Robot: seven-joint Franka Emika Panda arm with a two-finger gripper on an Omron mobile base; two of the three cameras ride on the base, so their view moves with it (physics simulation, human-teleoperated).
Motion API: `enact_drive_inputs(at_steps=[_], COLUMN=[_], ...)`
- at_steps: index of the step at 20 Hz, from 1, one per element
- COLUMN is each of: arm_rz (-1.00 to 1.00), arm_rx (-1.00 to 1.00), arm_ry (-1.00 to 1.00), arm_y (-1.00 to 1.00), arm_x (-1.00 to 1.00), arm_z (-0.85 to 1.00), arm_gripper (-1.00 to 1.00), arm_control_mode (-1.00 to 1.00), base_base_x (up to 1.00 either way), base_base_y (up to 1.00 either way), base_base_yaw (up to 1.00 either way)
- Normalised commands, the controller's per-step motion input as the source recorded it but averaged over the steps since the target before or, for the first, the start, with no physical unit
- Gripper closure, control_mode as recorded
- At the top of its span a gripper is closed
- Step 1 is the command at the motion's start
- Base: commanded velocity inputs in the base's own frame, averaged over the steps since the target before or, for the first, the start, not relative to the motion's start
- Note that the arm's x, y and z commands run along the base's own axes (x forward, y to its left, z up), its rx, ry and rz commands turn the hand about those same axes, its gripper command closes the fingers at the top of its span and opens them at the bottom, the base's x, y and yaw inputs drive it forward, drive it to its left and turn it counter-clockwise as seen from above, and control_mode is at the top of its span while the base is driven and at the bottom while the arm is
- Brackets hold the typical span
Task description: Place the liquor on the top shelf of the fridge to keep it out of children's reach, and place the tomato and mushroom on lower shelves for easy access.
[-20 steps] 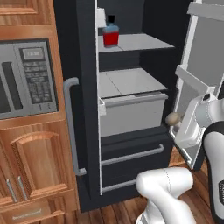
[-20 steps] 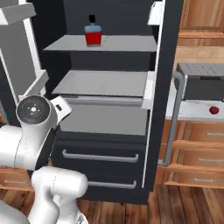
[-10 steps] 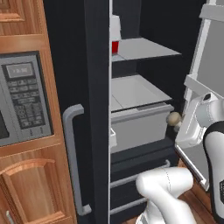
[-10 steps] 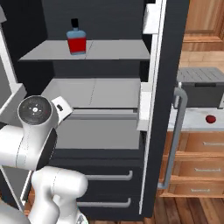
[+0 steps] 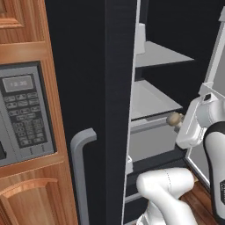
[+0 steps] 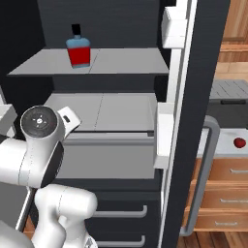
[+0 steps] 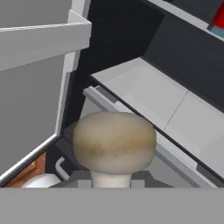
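Observation:
My gripper is shut on the mushroom, a pale beige cap on a short stalk, held just in front of the lower shelf's lip. In the hand view the mushroom looms large above the gripper, with the light grey lower shelf beyond it. The liquor, red with a blue shoulder and black cap, stands on the top shelf of the open black fridge. Below it lies the lower shelf. The tomato rests on the counter to the right of the fridge.
A fridge door edge with a grey bar handle stands close on the left, beside a microwave in wooden cabinets. A white door bin juts out near the hand. A grey countertop oven sits behind the tomato.
Both base views have closed in on the fridge, so the camera has moved forward. The mushroom stays in the shut gripper, now close to the lower shelf's front.

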Motion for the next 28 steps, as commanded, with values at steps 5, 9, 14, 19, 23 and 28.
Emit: enact_drive_inputs(at_steps=[5,9,14,19,23,28], arm_rz=[-0.03,-0.04,-0.08,-0.10,-0.11,-0.15], arm_rx=[0.00,0.00,0.00,0.00,0.00,0.04], arm_ry=[-0.01,0.00,0.00,0.00,0.00,0.00], arm_y=[0.06,0.00,0.00,0.00,0.00,0.00], arm_x=[0.43,0.64,0.67,0.71,0.68,0.53], arm_z=[-0.13,-0.26,-0.26,-0.26,-0.29,-0.30], arm_gripper=[1.00,1.00,1.00,1.00,1.00,1.00], arm_control_mode=[-1.00,-1.00,-1.00,-1.00,-1.00,-1.00], base_base_x=[0.11,0.00,0.00,0.00,0.00,0.00], base_base_y=[0.04,0.00,0.00,0.00,0.00,0.00], base_base_yaw=[0.00,0.00,0.00,0.00,0.00,0.00])
